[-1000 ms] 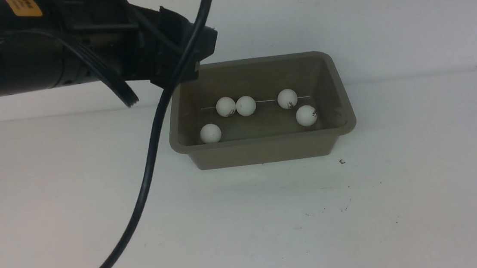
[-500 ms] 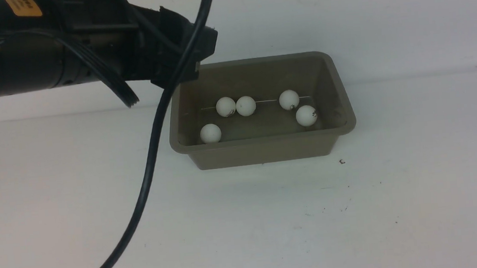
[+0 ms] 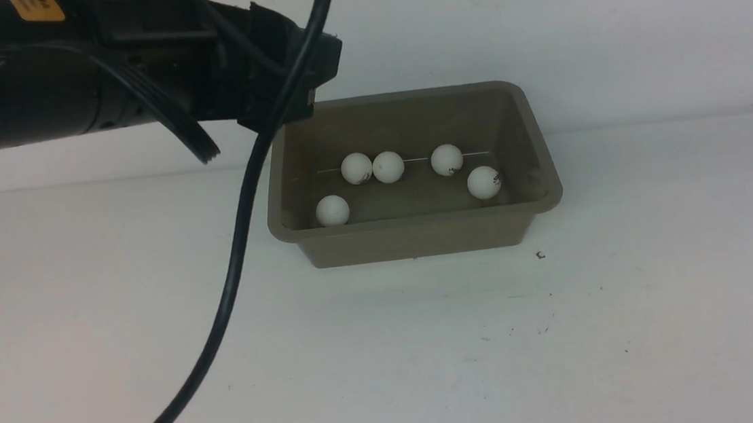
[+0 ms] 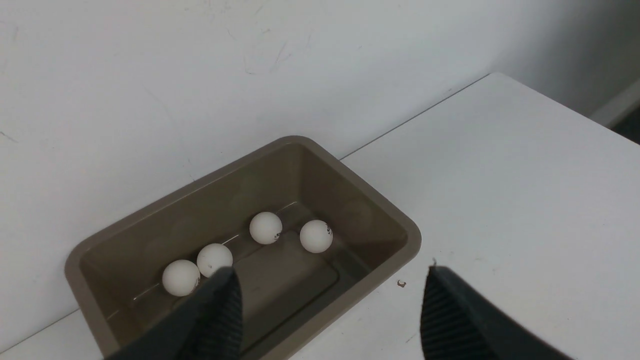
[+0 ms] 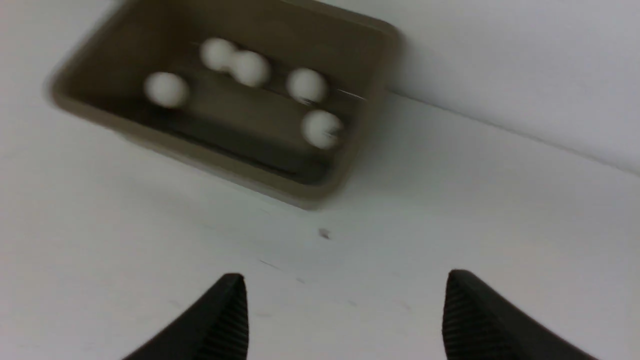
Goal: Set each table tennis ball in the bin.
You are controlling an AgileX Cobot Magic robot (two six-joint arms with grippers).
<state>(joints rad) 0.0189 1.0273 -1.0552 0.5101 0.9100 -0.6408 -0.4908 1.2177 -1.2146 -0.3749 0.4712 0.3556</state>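
A: Where did the five small matte white table tennis balls lie?

B: All lay inside the rectangular grey-brown plastic bin [image 3: 419,235], which stood on the white table [image 3: 389,360] against the white wall [image 3: 537,20]. Read as a clock face over the bin floor in the front view: two touching balls [image 3: 356,168] [image 3: 388,167] at eleven o'clock, one ball [image 3: 447,159] at one o'clock, another [image 3: 484,182] at three o'clock, the last [image 3: 333,210] at eight o'clock.

A: And the grippers?

B: The left gripper [image 4: 330,310] hung high, tilted toward the bin, its black ribbed fingers [image 4: 220,310] spread wide and empty. The right gripper [image 5: 345,315] was over bare table, apart from the bin, fingers [image 5: 465,315] likewise wide, holding nothing. That view was blurred. A black cable [image 3: 237,251] draped from the left arm [image 3: 98,65] across the table.
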